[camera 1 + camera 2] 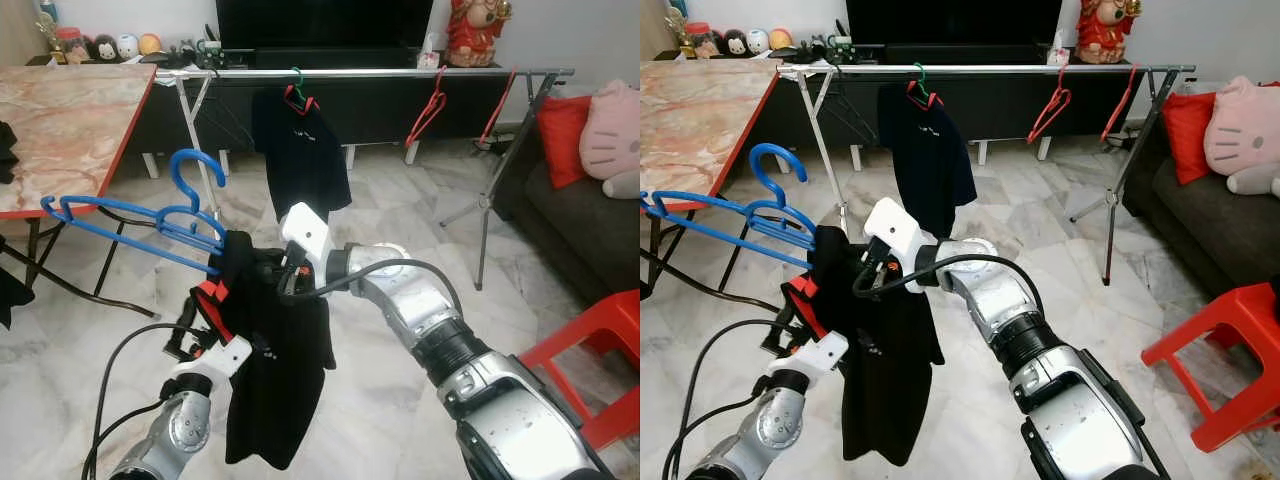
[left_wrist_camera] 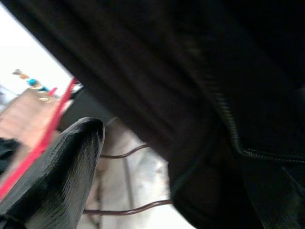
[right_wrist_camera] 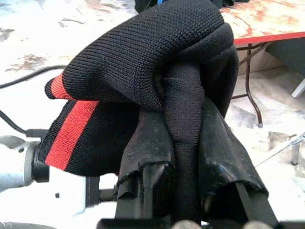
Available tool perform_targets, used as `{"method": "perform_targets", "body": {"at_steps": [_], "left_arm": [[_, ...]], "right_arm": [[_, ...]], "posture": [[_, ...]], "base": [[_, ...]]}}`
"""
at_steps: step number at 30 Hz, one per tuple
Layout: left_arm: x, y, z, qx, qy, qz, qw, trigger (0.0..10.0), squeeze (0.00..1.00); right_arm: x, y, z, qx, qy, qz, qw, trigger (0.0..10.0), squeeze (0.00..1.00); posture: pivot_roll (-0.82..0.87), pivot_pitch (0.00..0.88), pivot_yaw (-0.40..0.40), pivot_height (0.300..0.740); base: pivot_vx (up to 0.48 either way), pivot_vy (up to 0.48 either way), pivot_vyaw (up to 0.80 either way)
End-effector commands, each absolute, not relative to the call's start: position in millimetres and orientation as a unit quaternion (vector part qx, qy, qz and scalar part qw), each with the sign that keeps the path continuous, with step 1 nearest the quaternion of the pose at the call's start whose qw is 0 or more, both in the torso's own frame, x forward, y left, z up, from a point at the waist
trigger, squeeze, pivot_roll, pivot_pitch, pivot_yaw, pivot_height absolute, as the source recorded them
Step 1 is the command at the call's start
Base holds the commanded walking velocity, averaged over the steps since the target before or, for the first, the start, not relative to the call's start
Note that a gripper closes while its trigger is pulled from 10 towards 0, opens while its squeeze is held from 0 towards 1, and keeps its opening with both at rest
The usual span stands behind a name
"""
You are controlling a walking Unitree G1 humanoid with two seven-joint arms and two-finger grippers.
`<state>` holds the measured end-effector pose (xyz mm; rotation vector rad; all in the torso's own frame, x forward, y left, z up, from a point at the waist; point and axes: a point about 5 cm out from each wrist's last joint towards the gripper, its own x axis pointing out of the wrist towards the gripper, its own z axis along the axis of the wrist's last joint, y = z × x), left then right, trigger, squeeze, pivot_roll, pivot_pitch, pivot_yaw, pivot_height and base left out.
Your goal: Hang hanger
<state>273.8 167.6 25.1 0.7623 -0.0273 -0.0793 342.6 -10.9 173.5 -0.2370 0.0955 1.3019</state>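
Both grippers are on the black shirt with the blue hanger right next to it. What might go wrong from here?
The right gripper pinches only a bunched fold of the black shirt, so the fabric may slip out when pulled.

The blue hanger is at the shirt's collar; its hook could snag the cloth.

The rail stands across the room, and the left gripper's cable loops near the hanging hem, so it may catch while walking.

Rack (image 1: 400,72) behind, table (image 1: 70,120) left
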Motion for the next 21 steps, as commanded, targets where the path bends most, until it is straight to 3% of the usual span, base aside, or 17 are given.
{"method": "perform_targets", "body": {"at_steps": [1,11,19,20,21], "left_arm": [[274.0,162.9,24.0,0.368,-0.014,-0.056,0.928,10.0,0.00],[279.3,176.5,29.0,0.391,-0.023,0.018,0.920,10.0,0.00],[279.9,179.1,30.9,0.389,-0.028,0.030,0.920,10.0,0.00],[280.4,180.1,32.9,0.386,-0.034,0.038,0.921,8.8,0.00],[280.8,180.9,34.4,0.384,-0.039,0.044,0.922,8.8,0.00]], "right_arm": [[343.5,-10.4,189.9,-0.100,0.012,0.601,0.793,0.0,0.00],[340.1,-10.0,194.6,-0.109,0.007,0.607,0.788,0.0,0.00],[339.3,-10.6,193.6,-0.109,0.010,0.607,0.787,0.0,0.00],[338.1,-10.2,192.4,-0.110,0.012,0.610,0.785,0.0,0.00],[337.2,-10.0,191.4,-0.110,0.014,0.612,0.783,0.0,0.00]], "posture": [[-0.11,0.000,-0.067,0.740],[-0.12,0.000,-0.071,0.740],[-0.12,0.000,-0.071,0.740],[-0.11,0.000,-0.074,0.740],[-0.11,0.000,-0.074,0.740]], "base": [[0.000,0.000,0.00],[0.000,0.000,0.00],[0.000,0.000,0.00],[0.000,0.000,0.00],[0.000,0.000,0.00]]}}
